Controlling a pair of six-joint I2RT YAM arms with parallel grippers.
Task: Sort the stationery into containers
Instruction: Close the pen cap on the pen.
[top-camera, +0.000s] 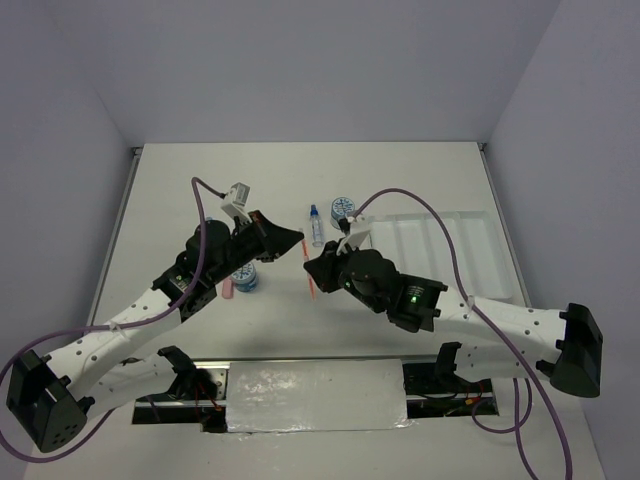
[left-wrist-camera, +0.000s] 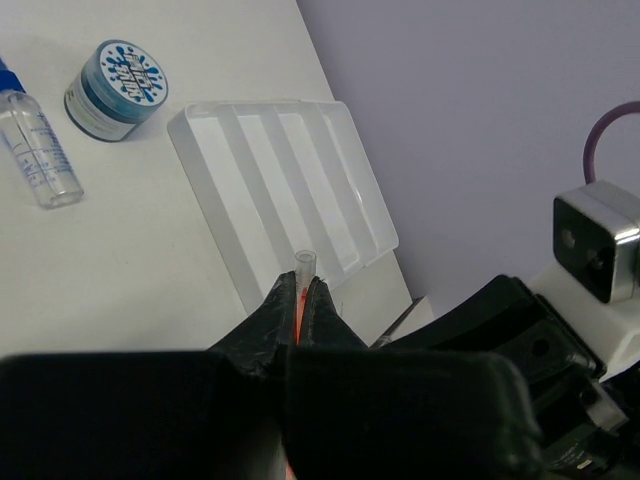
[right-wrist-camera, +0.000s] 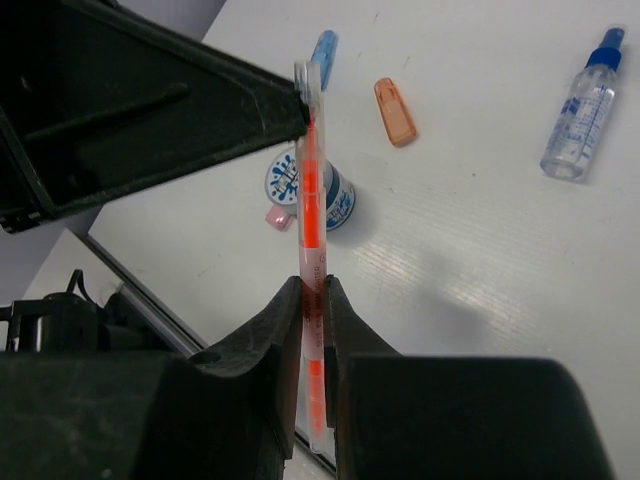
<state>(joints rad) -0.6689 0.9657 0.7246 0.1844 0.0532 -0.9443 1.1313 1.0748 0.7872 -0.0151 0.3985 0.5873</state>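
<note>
Clamping orange pen (right-wrist-camera: 311, 190): left tool (left-wrist-camera: 300, 292), right tool (right-wrist-camera: 312, 295)

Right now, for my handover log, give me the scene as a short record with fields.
held item: orange pen, lifted
left fingers: shut on the pen's end
right fingers: shut on the pen farther along
tray: white, compartments in view empty
on table: far jar, near jar, bottle, blue capsule, orange capsule, pink capsule
</note>
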